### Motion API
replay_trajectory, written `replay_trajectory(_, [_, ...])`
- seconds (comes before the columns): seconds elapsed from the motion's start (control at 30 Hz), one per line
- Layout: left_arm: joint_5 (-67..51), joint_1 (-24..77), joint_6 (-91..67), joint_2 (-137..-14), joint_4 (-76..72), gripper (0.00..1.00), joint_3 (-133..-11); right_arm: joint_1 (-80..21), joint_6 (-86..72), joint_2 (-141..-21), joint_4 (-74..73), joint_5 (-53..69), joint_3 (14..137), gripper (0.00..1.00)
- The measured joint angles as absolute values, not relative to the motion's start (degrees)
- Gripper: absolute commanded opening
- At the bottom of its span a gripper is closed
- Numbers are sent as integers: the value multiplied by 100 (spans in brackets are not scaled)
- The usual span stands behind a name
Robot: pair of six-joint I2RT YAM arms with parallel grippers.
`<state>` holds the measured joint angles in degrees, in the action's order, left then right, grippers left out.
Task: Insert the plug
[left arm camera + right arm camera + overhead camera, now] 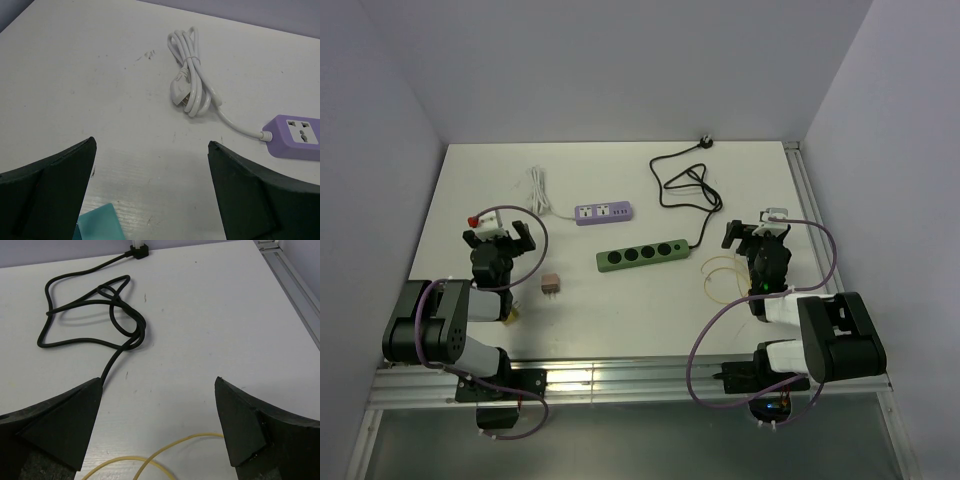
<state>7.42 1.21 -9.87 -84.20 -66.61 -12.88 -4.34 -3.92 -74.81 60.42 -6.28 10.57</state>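
Observation:
A small pinkish-brown plug (550,284) lies on the white table, in front of and to the right of my left gripper (498,232). That gripper (151,147) is open with nothing between its fingers. A purple power strip (603,212) (297,135) lies beyond it, its white cable (192,70) coiled and ending in a white plug (180,90). A green power strip (642,255) lies mid-table, and its black cable (685,185) (100,315) runs to a black plug (705,141) (139,250) at the far edge. My right gripper (757,232) (157,382) is open and empty.
A thin yellow cable loop (720,275) (165,455) lies on the table just under the right gripper. A teal piece (100,222) shows at the bottom of the left wrist view. A metal rail (290,275) runs along the table's right edge. Walls close in the sides.

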Motion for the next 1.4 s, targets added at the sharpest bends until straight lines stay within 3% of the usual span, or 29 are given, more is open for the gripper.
replay_trajectory(0.87, [502, 54, -867, -8326, -6591, 99, -1291, -423, -392, -7470, 6029, -607, 1059, 100])
replay_trajectory(1.13, [808, 523, -1076, -6252, -5262, 99, -1424, -432, -379, -6910, 5465, -670, 1256, 100])
replay_trajectory(1.4, [847, 582, -2231, -4174, -4278, 99, -1330, -681, -1216, -6364, 3264, -1535, 2399, 100])
